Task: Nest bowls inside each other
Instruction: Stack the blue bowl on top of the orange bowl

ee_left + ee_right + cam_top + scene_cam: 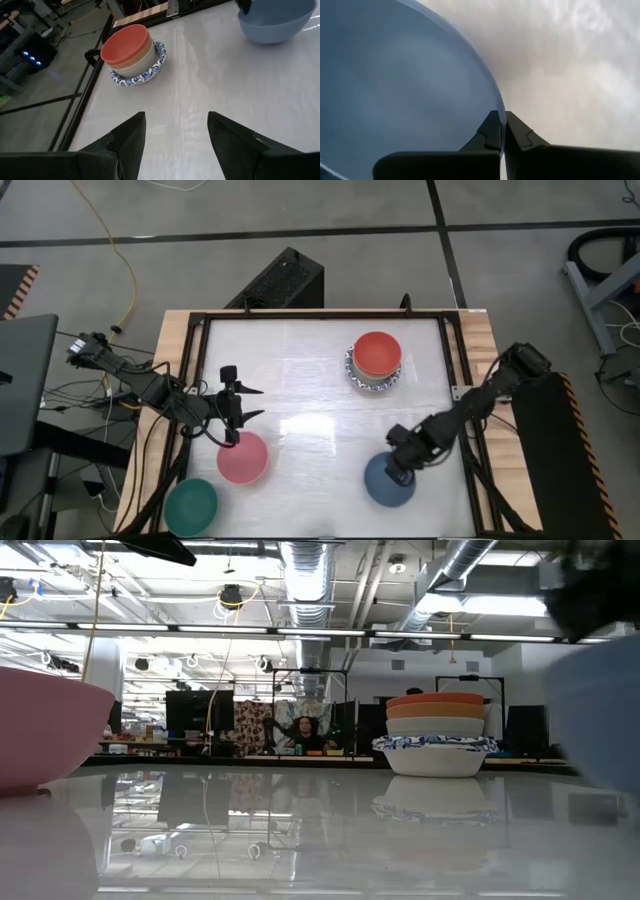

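A blue bowl [385, 485] is near the table's front right, with my right gripper [502, 117] shut on its rim. The same bowl fills the right edge of the low view [600, 710]. A stack of bowls [375, 362], red on top and a blue-patterned rim at the bottom, stands on the table at the far right. A pink bowl [242, 458] sits at the near left, and a green bowl [190, 507] lies by the near left corner. My left gripper [235, 405] hovers open just beyond the pink bowl's far side. My right gripper pinches the blue bowl's rim [495, 95], one finger inside the bowl and one outside. The fingers come from above, pointing steeply down, at the bowl's far side [398, 465]. Whether the bowl's base is on the table, I cannot tell.
A black frame rail [320, 314] runs round the white tabletop. A black box [280, 280] stands beyond the far edge. Bare tabletop [310, 430] lies between the pink bowl, the blue bowl and the stack.
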`<state>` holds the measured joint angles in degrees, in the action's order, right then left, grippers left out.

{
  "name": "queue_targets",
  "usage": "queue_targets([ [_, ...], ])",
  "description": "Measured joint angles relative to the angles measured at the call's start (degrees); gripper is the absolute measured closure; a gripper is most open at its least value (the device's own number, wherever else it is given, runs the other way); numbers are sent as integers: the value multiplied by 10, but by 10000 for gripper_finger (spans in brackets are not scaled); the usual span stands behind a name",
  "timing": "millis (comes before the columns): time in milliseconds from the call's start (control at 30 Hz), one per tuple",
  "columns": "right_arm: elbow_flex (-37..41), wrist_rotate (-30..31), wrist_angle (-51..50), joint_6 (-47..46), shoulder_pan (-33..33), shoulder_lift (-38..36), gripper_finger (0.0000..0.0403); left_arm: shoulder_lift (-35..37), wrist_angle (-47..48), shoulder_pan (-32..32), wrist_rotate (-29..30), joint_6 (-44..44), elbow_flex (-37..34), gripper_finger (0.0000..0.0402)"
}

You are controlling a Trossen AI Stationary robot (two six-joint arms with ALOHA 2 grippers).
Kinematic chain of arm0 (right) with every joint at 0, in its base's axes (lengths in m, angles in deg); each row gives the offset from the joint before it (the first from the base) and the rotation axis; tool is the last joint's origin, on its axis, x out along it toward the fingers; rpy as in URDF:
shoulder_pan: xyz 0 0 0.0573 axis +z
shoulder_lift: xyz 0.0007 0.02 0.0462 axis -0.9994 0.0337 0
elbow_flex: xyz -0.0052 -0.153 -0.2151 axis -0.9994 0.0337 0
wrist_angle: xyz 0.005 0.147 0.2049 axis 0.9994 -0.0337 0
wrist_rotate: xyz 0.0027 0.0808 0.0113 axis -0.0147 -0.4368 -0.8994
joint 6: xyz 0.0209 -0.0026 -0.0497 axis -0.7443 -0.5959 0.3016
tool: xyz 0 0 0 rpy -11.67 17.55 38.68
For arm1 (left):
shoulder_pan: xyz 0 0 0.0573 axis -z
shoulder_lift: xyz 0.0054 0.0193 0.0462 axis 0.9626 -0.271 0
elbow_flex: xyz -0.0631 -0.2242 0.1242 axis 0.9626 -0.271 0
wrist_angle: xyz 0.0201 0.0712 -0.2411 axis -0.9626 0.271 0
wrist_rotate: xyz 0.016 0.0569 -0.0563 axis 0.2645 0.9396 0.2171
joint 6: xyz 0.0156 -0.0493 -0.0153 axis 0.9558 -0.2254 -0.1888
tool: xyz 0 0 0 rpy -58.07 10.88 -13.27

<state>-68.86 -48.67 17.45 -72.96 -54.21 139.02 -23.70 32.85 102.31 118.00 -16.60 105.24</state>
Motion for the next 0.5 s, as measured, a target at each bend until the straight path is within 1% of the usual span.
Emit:
queue_targets([
  [133,-19,32,-2,102,-55,0,393,0,0,0,0,-1,0,198],
  [267,-44,45,-2,196,-110,0,393,0,0,0,0,-3,0,198],
  [500,-91,42,-7,329,-199,0,393,0,18,0,0,-19,0,198],
])
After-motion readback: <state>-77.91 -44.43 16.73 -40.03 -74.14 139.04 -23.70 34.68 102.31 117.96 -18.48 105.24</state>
